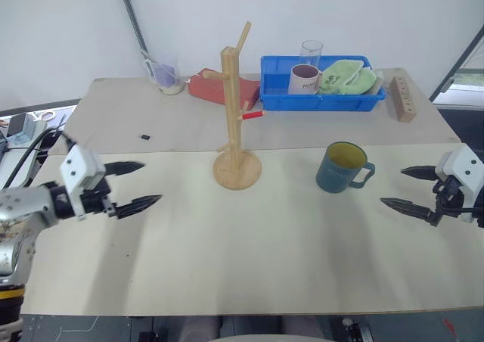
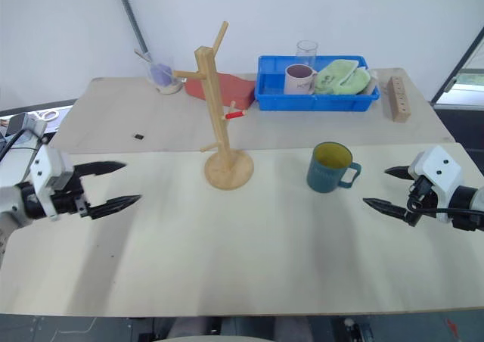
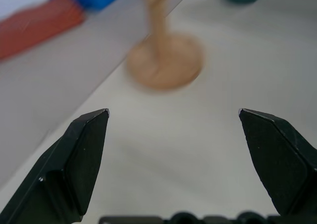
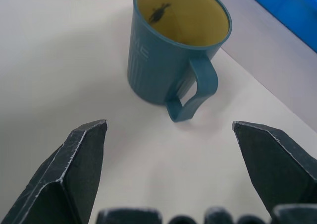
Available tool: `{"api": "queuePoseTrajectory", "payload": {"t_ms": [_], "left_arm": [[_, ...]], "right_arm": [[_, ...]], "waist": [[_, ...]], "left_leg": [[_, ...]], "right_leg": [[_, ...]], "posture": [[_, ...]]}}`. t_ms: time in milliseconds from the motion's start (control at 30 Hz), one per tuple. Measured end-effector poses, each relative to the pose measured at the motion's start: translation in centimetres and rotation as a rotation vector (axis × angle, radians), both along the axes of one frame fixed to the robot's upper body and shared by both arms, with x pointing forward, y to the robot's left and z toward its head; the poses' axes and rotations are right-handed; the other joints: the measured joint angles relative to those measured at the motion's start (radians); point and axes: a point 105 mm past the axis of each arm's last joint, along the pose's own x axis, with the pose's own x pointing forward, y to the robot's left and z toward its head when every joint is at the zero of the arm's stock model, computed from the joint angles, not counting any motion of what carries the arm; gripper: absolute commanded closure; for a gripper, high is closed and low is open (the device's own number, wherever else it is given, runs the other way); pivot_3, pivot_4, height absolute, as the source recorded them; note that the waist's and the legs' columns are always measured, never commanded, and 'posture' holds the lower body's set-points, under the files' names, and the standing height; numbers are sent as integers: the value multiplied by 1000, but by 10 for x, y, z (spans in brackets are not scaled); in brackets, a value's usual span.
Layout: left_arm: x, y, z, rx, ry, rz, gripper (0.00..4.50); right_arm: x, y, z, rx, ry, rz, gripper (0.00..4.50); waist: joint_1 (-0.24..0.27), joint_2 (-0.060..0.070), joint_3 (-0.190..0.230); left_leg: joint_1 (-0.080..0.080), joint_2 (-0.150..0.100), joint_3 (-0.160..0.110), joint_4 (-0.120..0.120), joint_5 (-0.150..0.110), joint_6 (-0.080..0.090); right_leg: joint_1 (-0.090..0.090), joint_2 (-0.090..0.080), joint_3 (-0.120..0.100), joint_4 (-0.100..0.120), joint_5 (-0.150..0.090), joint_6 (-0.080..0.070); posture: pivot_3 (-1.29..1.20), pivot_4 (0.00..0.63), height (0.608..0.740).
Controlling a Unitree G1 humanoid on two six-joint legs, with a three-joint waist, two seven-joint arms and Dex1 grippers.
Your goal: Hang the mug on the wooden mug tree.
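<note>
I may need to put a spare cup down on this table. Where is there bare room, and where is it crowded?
Bare: the wide near strip of the table between the left tool and right tool, in front of the wooden mug tree and mug. Crowded: the far edge, around the blue bin.

Both head eyes look forward and down over the whole tabletop [image 1: 249, 236], while each wrist camera peers low and close along its own pincer, the right at the mug [image 4: 171, 50], the left at the wooden mug tree [image 3: 166, 60].
</note>
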Motion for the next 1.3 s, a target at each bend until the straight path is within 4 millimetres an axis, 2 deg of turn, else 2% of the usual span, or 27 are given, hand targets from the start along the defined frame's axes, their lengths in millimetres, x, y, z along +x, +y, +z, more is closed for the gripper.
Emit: {"api": "queuePoseTrajectory", "payload": {"t_ms": [100, 167, 400, 533, 700, 767, 967, 1300], "left_arm": [[-10, -42, 5, -58, 0, -178, 0], [-17, -62, 7, -88, 12, -272, 0], [-29, -103, 13, -100, 3, -502, 0], [-28, -110, 9, -86, 17, -546, 0], [-27, -116, 11, -75, 9, -581, 0], [-27, -117, 14, -79, 0, -589, 0], [-27, -120, 15, -83, -5, -597, 0], [-26, -120, 14, -86, -2, -584, 0]], "right_arm": [[-4, 13, -7, 68, -57, -54, 20], [-4, 20, -13, 122, -94, -118, 20], [7, 27, -37, 270, -190, -451, 20], [13, 28, -46, 291, -202, -539, 20], [25, 21, -56, 311, -214, -634, 20], [28, 20, -60, 322, -203, -646, 20], [36, 16, -66, 330, -190, -669, 20], [51, 21, -55, 369, -216, -659, 20]], "waist": [[-5, 0, 0], [-11, -1, 0], [-19, -1, -1], [-20, -1, -1], [-21, -1, -1], [-22, -1, -1], [-26, -1, -1], [-32, -1, -1]], "left_leg": [[0, 1, -2, 1, 0, 1], [1, 1, -5, 2, 1, 1], [3, 1, -6, 2, 1, 1], [2, 0, -6, 2, 1, 1], [2, 0, -6, 2, 1, 1], [2, 0, -6, 2, 5, 8], [2, 0, -6, 1, 6, 9], [2, 0, -6, 1, 6, 10]], "right_leg": [[1, 4, 1, 1, 1, 2], [1, 6, 3, 2, 1, 2], [2, 7, 4, 2, 1, 2], [1, 7, 5, 1, 1, 2], [1, 7, 5, 2, 1, 2], [2, 7, 5, 2, 1, 2], [2, 8, 5, 2, 1, 2], [2, 8, 5, 2, 1, 2]], "posture": [[0, 150, 740], [0, 150, 740], [0, 150, 740], [0, 150, 740], [0, 150, 740], [0, 150, 740], [0, 150, 740], [0, 150, 740]]}}
